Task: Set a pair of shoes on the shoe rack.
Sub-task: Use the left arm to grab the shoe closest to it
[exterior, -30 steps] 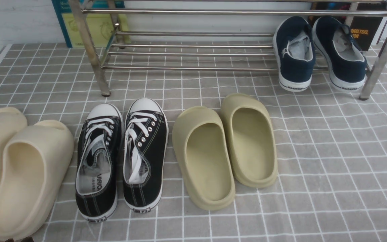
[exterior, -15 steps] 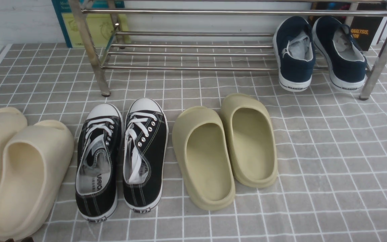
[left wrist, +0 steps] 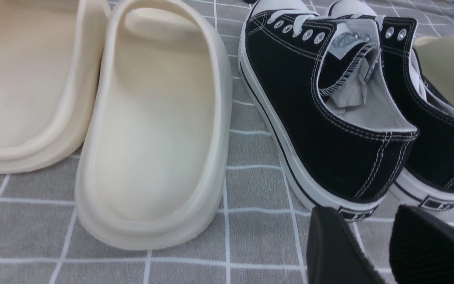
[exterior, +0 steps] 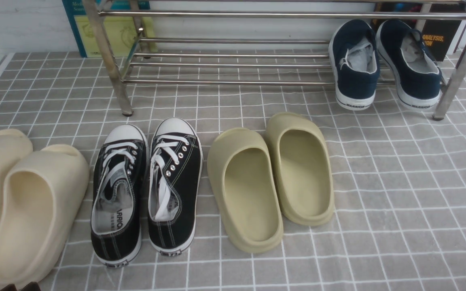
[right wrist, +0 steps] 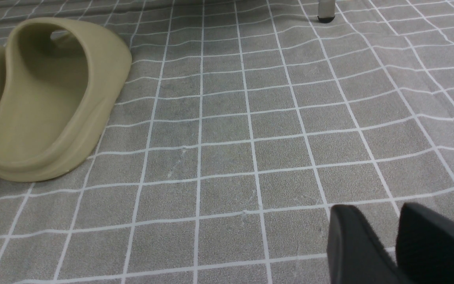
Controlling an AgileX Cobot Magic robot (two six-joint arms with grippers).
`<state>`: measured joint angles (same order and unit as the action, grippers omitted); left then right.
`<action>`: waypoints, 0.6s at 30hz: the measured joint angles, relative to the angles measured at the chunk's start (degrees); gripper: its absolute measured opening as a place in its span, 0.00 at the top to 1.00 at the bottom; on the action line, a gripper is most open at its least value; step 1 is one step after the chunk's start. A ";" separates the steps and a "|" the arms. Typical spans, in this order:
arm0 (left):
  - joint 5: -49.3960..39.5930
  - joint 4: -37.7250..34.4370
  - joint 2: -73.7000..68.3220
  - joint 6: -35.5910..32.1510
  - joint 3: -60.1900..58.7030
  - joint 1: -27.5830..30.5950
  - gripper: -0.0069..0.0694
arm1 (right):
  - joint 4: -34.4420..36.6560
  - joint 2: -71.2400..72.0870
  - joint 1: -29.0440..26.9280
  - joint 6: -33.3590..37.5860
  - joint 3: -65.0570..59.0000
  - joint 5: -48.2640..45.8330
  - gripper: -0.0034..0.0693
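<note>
Almost nothing had moved; only the left gripper (left wrist: 369, 215) edged into the front view's lower-left corner. The shoes (exterior: 176, 182) sat left of centre, below the rack (exterior: 233, 82), not yet gripped. The left and the right gripper (right wrist: 376, 213) showed narrow, empty jaws.

Black shoes (exterior: 184, 178), white laces, toe caps and stitching. Cream slides (exterior: 39, 210); olive slides (exterior: 245, 190); navy sneakers (exterior: 354, 81), white soles. Silver rack (exterior: 233, 15). Grey bench (exterior: 399, 202), white grid.
</note>
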<state>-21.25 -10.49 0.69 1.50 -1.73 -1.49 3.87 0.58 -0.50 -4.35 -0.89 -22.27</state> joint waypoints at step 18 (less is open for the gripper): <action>45.09 -5.26 0.00 3.56 0.00 0.00 0.60 | 0.00 0.00 0.00 0.00 0.00 0.00 0.63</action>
<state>23.85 -15.75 0.69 5.06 -1.73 -1.49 3.87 0.58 -0.50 -4.35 -0.89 -22.27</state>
